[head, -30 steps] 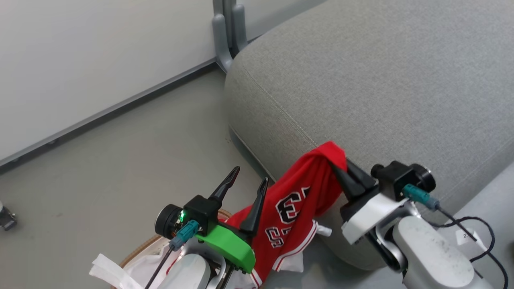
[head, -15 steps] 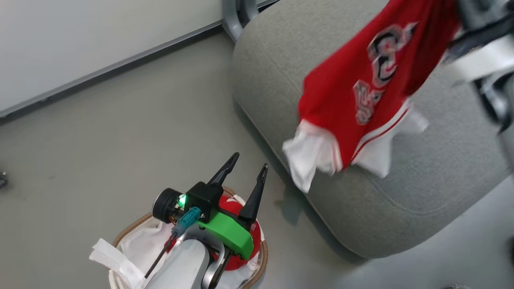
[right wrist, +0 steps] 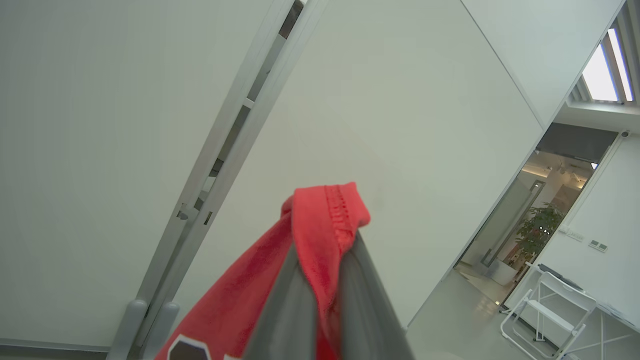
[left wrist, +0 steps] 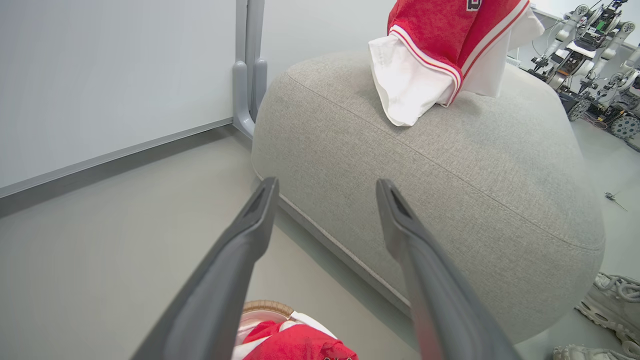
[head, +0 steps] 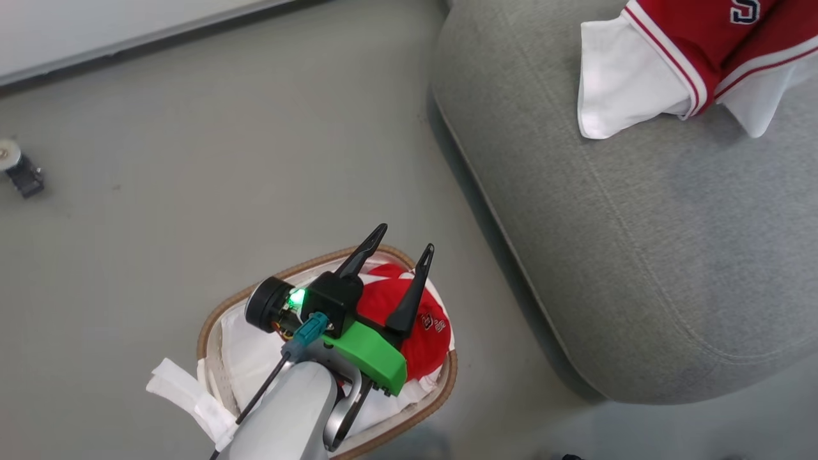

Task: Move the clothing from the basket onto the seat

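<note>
The red jersey [head: 696, 51] with white sleeves hangs over the grey seat [head: 639, 223], its lower white sleeves touching the cushion; it appears again in the left wrist view [left wrist: 440, 50]. My right gripper [right wrist: 322, 260] is shut on a fold of the jersey [right wrist: 320, 225], held high. The red shorts [head: 422, 319] lie in the basket [head: 211, 319] on its white liner. My left gripper [head: 399, 246] hovers open above the basket with nothing between its fingers [left wrist: 250, 235]; the shorts [left wrist: 295, 345] show below them.
The basket stands on the grey floor beside the seat's left edge. A small caster-like object [head: 19, 169] lies at the far left. A wall with a grey post [left wrist: 247, 65] stands behind the seat. Shoes [left wrist: 605, 300] and other robots [left wrist: 585, 45] are at the right.
My right gripper has lifted the jersey out of the basket and up over the seat. The head camera has tilted down. The left gripper stays open above the basket.
</note>
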